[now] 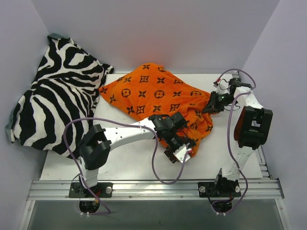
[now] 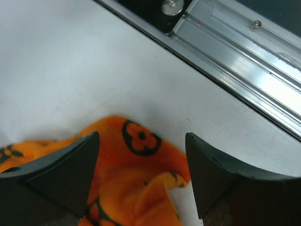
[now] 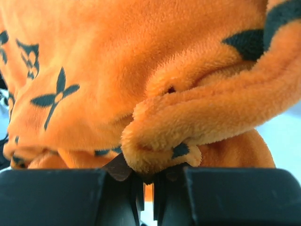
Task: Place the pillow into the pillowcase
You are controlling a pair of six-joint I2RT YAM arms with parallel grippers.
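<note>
Fleece, bright orange, fills the middle of the desk (image 1: 129, 160) from above: the pillowcase (image 1: 153, 93) lies plump and rumpled, with the zebra-striped cloth (image 1: 57, 96) heaped well off to its left against the wall. No white pillow shows anywhere; it may be tucked inside, I can't tell from up here. See the left arm (image 1: 127, 134) reaching to the near corner of the sack, and the right arm (image 1: 249, 120) to its right-hand edge. Over to the left wrist: left jaws spread wide, straddling a floppy corner of the pillowcase (image 2: 136, 179) on the bare desk (image 2: 70, 61), not closed on it. Right wrist now: right jaws pressed together, pinching a thick rolled fold of the pillowcase (image 3: 141, 61) hem. My read: light, soft, limp, fuzzy enough not to slip. It will sag and bunch wherever it isn't held, so take a doubled hem or a corner, not flat cloth.
</note>
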